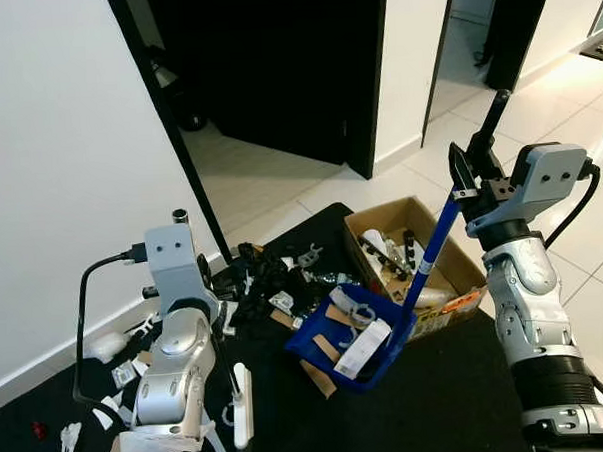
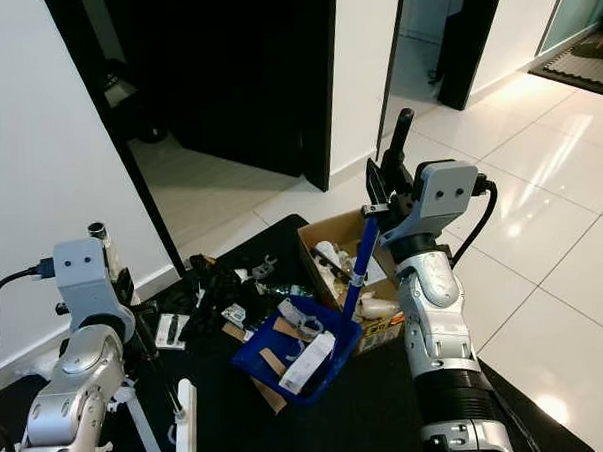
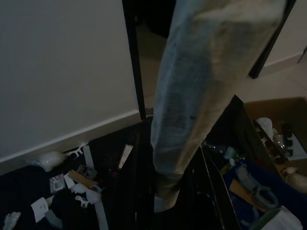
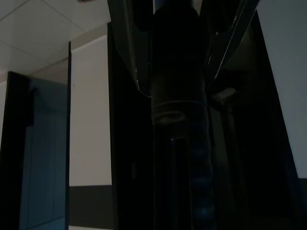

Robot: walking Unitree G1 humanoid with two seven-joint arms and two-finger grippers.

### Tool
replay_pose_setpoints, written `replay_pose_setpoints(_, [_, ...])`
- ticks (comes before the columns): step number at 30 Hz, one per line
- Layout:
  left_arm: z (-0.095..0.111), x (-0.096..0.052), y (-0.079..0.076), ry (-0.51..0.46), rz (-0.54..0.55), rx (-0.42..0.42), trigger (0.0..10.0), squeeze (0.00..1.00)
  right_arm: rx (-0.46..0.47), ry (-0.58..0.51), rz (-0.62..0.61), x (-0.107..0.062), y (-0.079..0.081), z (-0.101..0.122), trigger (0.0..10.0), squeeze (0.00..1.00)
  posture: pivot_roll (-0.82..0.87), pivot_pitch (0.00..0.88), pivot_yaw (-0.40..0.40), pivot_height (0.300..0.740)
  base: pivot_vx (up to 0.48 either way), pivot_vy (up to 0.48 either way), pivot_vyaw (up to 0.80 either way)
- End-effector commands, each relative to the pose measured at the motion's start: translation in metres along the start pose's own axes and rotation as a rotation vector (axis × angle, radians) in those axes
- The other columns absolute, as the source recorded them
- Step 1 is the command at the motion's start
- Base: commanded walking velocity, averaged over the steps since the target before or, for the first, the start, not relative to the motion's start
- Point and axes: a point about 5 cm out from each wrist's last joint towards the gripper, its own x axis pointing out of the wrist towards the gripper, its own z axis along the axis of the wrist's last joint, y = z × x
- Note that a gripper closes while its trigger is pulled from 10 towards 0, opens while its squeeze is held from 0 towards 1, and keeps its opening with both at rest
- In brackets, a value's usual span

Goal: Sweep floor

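Dustpan (image 1: 349, 346) held by right tool (image 1: 476, 154).

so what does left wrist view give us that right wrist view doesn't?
Left wrist view: a pale broom handle close to the camera, litter scraps on the black mat by the white wall, plus the cardboard box and the blue dustpan.

Right wrist view: the right hand, its two black fingers closed on the dark dustpan handle, white walls behind.

Both: a handle running along the hand and the dark doorway.
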Motion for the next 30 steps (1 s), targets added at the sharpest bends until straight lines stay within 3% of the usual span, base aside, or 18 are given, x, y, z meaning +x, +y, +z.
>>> replay_pose_setpoints(1, [0.0036,-0.0017,0.0001,-0.038,0.004,0.013,10.0,0.00,0.008,-0.061,0.008,0.0026,0.0017,0.0120,10.0,0.00,0.05,0.152,0.069,0.740,0.480,0.000,0.00])
replay_pose_setpoints(30, [0.0021,-0.0025,-0.0006,-0.038,0.002,0.005,10.0,0.00,0.003,-0.061,0.005,0.0026,0.0002,0.0126,10.0,0.00,0.05,0.158,0.068,0.740,0.480,0.000,0.00])
